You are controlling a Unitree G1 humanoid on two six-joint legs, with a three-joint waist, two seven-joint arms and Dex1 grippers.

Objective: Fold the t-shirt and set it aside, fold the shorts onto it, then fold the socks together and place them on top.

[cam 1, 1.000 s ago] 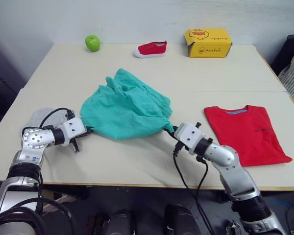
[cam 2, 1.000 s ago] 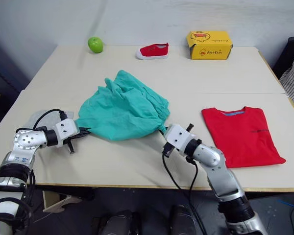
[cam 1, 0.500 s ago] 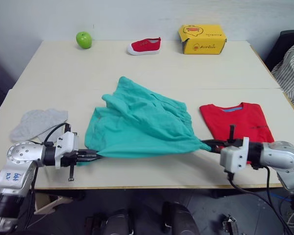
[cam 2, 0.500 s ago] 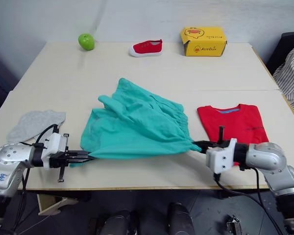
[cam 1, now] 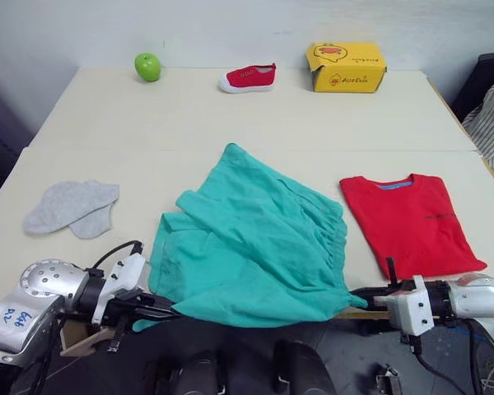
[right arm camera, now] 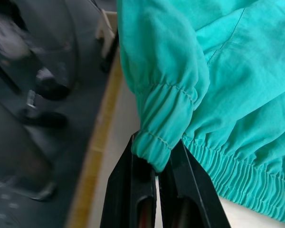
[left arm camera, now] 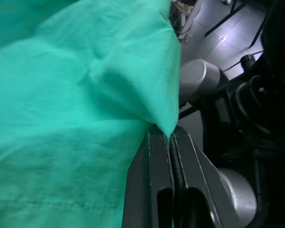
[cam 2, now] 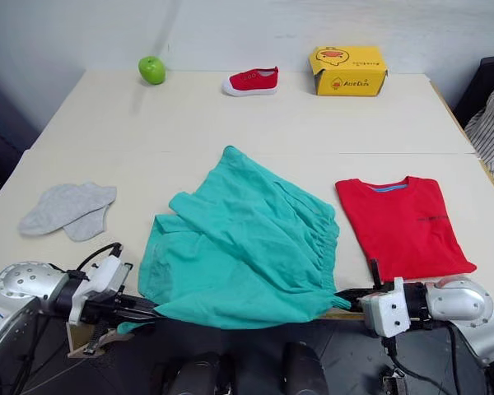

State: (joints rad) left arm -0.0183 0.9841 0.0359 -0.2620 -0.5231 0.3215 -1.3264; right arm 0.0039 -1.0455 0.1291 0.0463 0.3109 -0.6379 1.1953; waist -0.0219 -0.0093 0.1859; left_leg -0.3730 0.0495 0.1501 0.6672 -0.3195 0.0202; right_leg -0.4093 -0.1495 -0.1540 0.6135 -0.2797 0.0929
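While both grippers pinched the near edge of the teal shorts [cam 1: 251,234], the garment lay spread over the front of the beige table [cam 1: 230,115], its lower edge hanging past the table's front edge. The left gripper [cam 1: 166,312] had its fingers clamped on a corner of the hem, and the right gripper [cam 1: 358,293] had its fingers shut on the gathered waistband end. To fold well, it seemed wise to hold the edge taut between the two grips, lift both corners evenly and carry them away from the robot, so the cloth doubled without bunching. The folded red t-shirt [cam 1: 405,220] lay flat just right of the shorts, ready to receive them; the grey socks [cam 1: 72,206] lay well left of them. Far behind the shorts stood a green apple [cam 1: 147,66], a small red shoe [cam 1: 248,76] and a yellow box [cam 1: 347,66], against a pale wall [cam 1: 230,29].
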